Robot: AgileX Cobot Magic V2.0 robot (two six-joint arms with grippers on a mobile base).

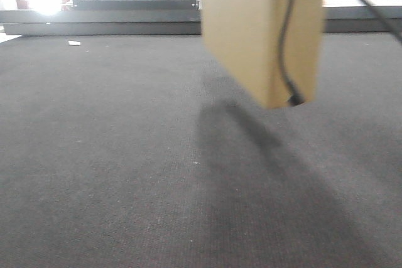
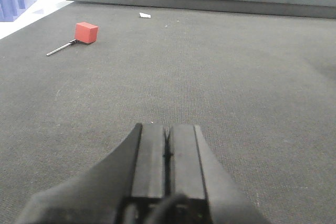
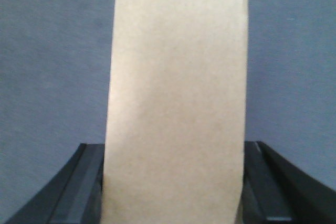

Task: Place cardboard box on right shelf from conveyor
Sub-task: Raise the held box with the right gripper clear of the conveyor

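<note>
The cardboard box [image 1: 264,29] is clamped across its narrow width by the right gripper [image 3: 176,187], clear of the conveyor [image 1: 113,155] (presumably for carrying shelfward); the left gripper [image 2: 168,156] is closed, empty.

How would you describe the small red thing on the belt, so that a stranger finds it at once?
Start from the dark grey belt in the left wrist view. Near its far left edge lies a small red block with a thin metal rod sticking out. Its neighbour, a white scrap farther back, is flat and pale.
</note>
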